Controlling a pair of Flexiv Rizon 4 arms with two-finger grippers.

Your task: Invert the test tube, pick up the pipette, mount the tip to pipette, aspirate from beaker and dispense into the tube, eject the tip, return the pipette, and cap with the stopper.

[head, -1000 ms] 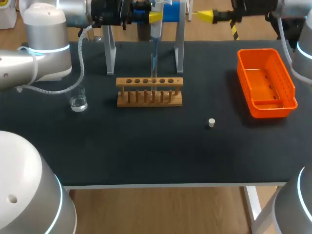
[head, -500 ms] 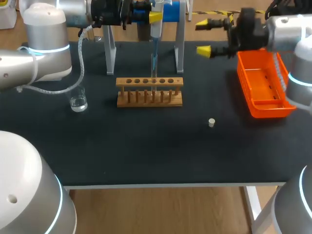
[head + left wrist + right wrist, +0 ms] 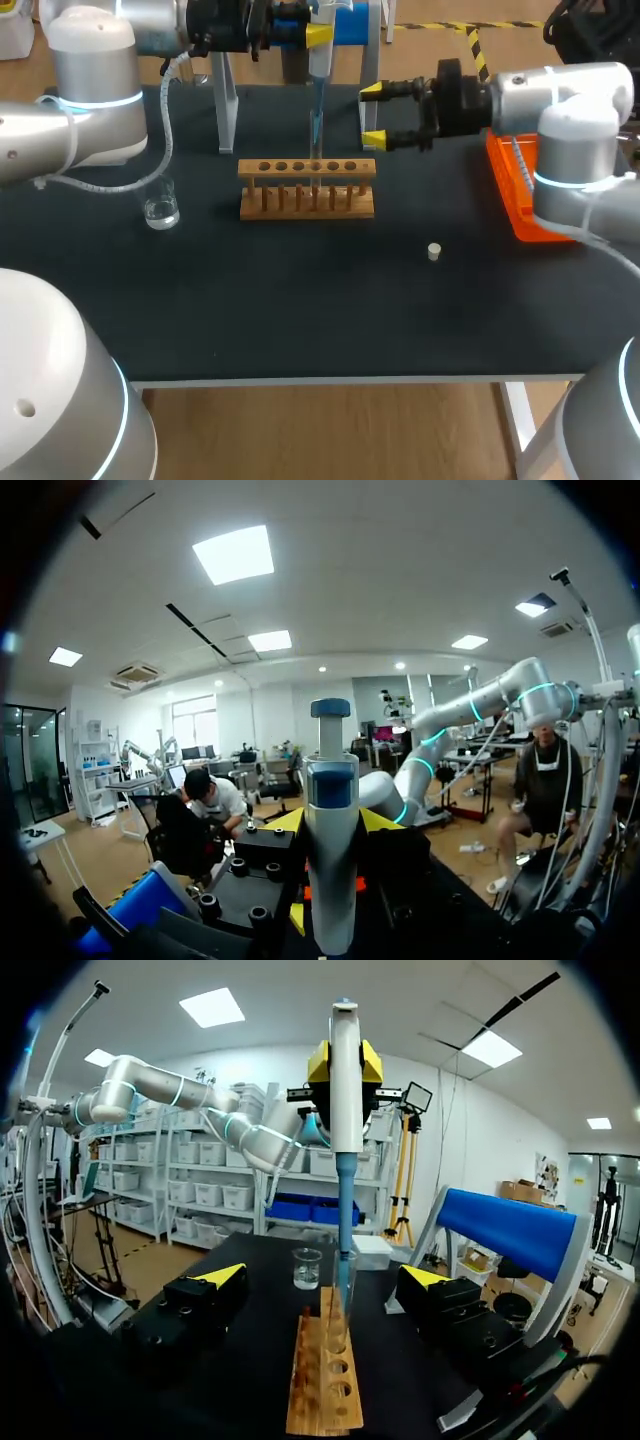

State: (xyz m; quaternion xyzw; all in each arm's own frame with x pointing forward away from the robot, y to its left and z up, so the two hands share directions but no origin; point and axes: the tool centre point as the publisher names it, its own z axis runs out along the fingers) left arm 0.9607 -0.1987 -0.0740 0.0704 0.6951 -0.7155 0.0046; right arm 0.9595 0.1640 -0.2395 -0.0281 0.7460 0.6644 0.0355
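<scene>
Head view: beaker (image 3: 160, 212) on the counter (image 3: 300, 300), left of the wooden rack (image 3: 307, 188). Left claw (image 3: 318, 35) pinches the pipette (image 3: 317, 75), upright over the rack. Left wrist view confirms a yellow tip on each side of its body. Right claw (image 3: 373, 115) is spread wide just off the rack's right end, holding nothing. The head and right wrist views show the test tube (image 3: 343, 1285): upright in the rack, pipette tip at its mouth. Stopper (image 3: 434, 251) lies loose on the counter, right of the rack. Orange basket (image 3: 520, 215) is far right, partly behind the right arm.
</scene>
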